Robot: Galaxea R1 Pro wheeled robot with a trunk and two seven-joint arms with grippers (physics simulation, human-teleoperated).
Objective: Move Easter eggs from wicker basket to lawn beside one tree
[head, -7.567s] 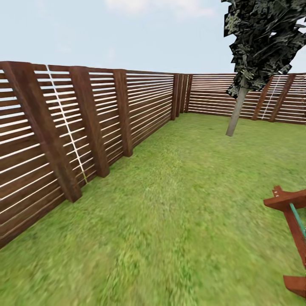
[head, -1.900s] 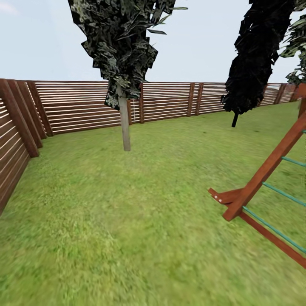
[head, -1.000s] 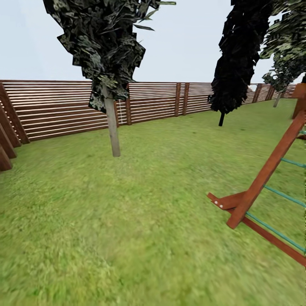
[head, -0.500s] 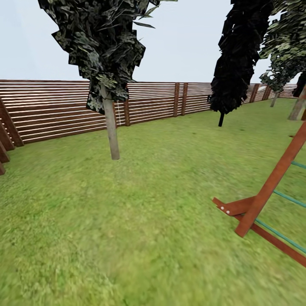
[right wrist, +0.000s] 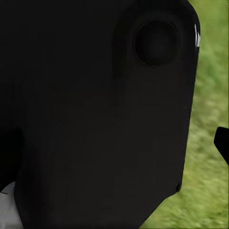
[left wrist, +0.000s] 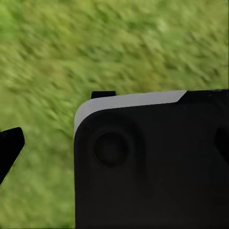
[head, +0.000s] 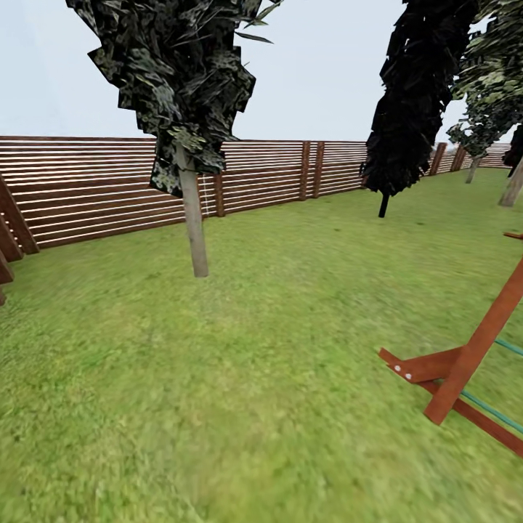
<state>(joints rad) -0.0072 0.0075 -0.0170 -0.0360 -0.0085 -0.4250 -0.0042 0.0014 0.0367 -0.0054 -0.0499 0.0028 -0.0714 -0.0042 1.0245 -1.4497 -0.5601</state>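
The Easter eggs and the wicker basket are out of view. The lawn (head: 276,349) spreads wide and green across the head view. A tree (head: 193,232) with a straight pale grey trunk and a dark leafy crown stands on it ahead and to the left, a few metres off. Farther right, by the fence, more leafy trees (head: 490,80) rise. Both wrist views look down past black robot housing onto blurred grass. A black tip shows at the edge of each, and the fingers' spacing cannot be read.
A brown slatted fence (head: 261,174) runs along the back and left of the garden. A dark narrow cypress (head: 414,94) stands at the centre right. The red-brown foot of a wooden play frame (head: 465,370) with teal rungs juts onto the grass at the right.
The head camera has swung right, away from the left fence. Over the last second the grey-trunked tree has grown slightly nearer and the play frame has slid toward the right edge.
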